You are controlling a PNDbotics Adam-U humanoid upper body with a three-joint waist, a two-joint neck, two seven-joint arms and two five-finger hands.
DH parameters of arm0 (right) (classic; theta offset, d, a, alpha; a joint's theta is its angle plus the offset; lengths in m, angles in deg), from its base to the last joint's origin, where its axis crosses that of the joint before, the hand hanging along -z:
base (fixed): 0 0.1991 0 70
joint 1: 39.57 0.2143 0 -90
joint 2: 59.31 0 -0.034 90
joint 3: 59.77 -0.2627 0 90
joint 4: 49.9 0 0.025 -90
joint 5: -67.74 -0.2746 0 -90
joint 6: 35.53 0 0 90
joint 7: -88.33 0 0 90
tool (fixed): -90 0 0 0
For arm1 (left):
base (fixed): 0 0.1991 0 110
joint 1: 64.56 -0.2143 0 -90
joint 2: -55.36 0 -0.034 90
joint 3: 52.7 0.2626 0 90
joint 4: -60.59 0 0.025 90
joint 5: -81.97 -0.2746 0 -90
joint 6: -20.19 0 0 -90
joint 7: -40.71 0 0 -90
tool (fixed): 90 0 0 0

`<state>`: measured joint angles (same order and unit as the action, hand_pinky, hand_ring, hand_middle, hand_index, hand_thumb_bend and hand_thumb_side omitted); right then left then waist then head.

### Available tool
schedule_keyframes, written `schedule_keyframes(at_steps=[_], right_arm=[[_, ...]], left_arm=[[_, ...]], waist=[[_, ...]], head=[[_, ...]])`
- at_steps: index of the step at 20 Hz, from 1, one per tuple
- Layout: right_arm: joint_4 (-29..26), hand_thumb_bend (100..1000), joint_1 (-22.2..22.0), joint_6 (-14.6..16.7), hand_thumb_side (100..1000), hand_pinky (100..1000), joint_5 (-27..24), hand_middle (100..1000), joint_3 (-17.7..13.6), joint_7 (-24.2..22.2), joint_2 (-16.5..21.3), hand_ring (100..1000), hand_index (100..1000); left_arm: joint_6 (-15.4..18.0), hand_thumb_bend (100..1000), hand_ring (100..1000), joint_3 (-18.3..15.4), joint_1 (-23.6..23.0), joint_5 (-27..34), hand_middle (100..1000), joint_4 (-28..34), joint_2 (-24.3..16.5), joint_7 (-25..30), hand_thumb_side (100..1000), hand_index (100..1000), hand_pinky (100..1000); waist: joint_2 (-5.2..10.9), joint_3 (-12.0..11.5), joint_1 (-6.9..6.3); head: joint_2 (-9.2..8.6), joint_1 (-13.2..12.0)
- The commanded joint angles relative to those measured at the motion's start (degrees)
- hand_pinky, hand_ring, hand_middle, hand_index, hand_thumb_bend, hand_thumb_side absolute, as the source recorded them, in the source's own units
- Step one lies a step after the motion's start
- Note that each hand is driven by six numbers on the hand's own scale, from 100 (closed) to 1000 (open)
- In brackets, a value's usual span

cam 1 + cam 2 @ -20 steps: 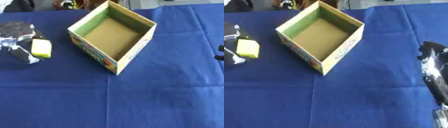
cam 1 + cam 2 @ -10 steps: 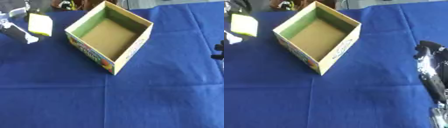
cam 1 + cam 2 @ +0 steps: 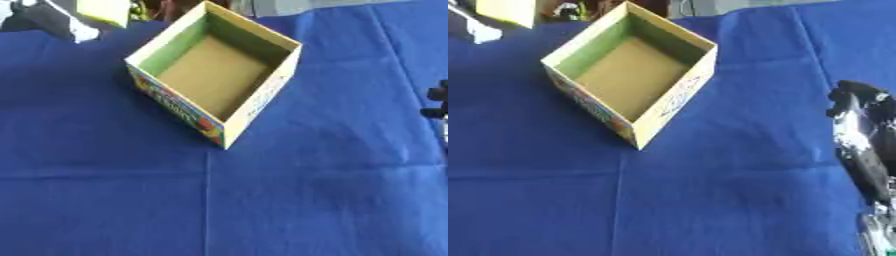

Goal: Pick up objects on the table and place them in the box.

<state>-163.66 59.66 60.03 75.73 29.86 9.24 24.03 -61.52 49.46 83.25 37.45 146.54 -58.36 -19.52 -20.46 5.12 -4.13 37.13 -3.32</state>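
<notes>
An open cardboard box [image 3: 262, 95] with a green inner wall and printed sides stands on the blue cloth, nothing inside it. At the top left my left hand [image 3: 52, 19] is shut on a pale yellow block [image 3: 105, 10], held above the cloth just left of the box's far corner and partly cut off by the picture's top edge. A light finger [image 3: 481, 32] shows below the block. My right hand [image 3: 866, 135] rests at the right edge, fingers relaxed, holding nothing.
The blue tablecloth [image 3: 219, 200] covers the whole table, with a fold line running across it below the box. Dark clutter [image 3: 570, 10] lies beyond the far edge behind the box.
My left hand has lifted the yellow block off the cloth and carried it up and to the right, toward the box's far corner. The right hand has stayed put.
</notes>
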Motion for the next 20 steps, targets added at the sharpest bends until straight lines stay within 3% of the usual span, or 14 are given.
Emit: schedule_keyframes(at_steps=[1,9,20], right_arm=[[-0.8,100,0.5,0.3,578,666,0.2,607,0.2,-0.4,1.1,798,755],[-0.8,100,1.4,0.5,578,667,-0.1,607,0.5,-1.0,1.2,795,755],[-0.8,100,2.6,0.5,578,668,0.0,607,0.9,-1.8,0.8,797,755]], left_arm=[[0.5,100,202,-0.2,2.8,0.1,287,-0.5,0.5,-0.8,238,468,100],[-0.7,100,197,1.4,10.1,-4.6,282,-10.7,11.0,-1.1,258,460,100],[5.2,100,194,1.4,12.7,-9.5,278,-25.1,18.1,-9.3,306,452,100]], waist=[[1.28,1.2,-0.14],[0.44,3.0,-0.56],[-1.18,5.2,-1.01]], head=[[-0.29,-0.8],[-1.57,-1.4],[-5.35,0.1]])
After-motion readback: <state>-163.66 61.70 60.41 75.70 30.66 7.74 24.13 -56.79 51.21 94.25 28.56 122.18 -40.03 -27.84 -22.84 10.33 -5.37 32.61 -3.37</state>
